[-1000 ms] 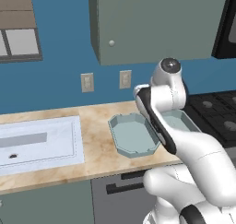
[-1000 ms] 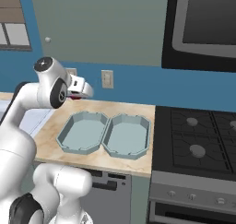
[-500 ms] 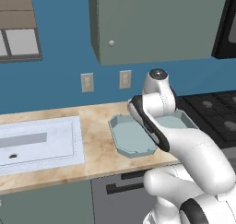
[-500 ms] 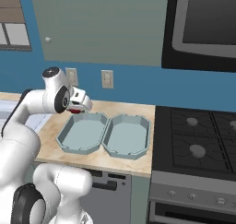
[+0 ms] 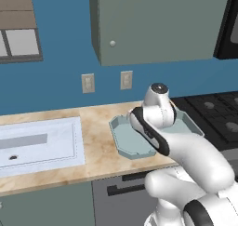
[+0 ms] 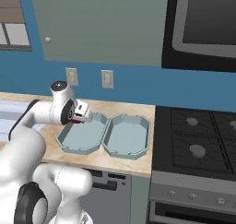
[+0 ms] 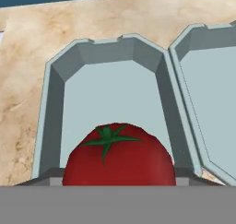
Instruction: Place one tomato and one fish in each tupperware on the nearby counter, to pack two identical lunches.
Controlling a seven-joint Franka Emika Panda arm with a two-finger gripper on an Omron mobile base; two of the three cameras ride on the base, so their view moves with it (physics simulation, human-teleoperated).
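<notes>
A red tomato with a green stem sits close under the hand camera, and my gripper is shut on it. A bit of its red shows below the hand in the right base view. The hand hangs over the left tupperware, whose inside is bare. The right tupperware lies edge to edge with it and is also bare. Both rest on the beige counter. In the left base view my arm covers part of the left tupperware and the right tupperware. The fish is out of view.
A white sink is set into the counter to the left. The black gas stove adjoins the counter on the right, under a microwave. Grey wall cabinets hang above, and two outlets are on the blue wall.
The arm has swung down and toward the containers with the tomato, from beside the wall outlets to just above the left tupperware. The containers have not moved.
</notes>
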